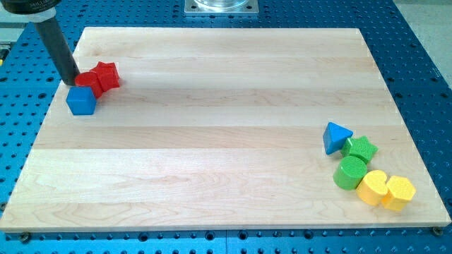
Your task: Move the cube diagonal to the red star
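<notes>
A blue cube (82, 101) sits near the board's upper left corner. A red block of unclear shape (89, 82) touches it at its upper right, and the red star (107, 75) sits just right of that red block. My tip (71, 82) is at the left edge of the red block, just above the blue cube. The rod leans up toward the view's top left.
At the view's lower right sit a blue triangle (336, 137), a green star (361, 149), a green cylinder (349, 173), a yellow heart (372, 187) and a yellow block (399, 192). The wooden board (212, 141) lies on a blue perforated table.
</notes>
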Action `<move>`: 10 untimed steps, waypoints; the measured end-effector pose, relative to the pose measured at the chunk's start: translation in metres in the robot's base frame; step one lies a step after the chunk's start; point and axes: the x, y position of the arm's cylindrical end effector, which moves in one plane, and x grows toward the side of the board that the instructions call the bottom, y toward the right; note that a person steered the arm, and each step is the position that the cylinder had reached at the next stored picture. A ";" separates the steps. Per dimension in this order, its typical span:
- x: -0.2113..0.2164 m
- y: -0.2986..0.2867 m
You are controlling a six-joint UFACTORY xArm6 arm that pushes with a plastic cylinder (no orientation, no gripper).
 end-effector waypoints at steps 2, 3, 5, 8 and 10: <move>0.001 0.125; 0.024 0.167; 0.098 0.090; 0.069 0.014; 0.038 0.057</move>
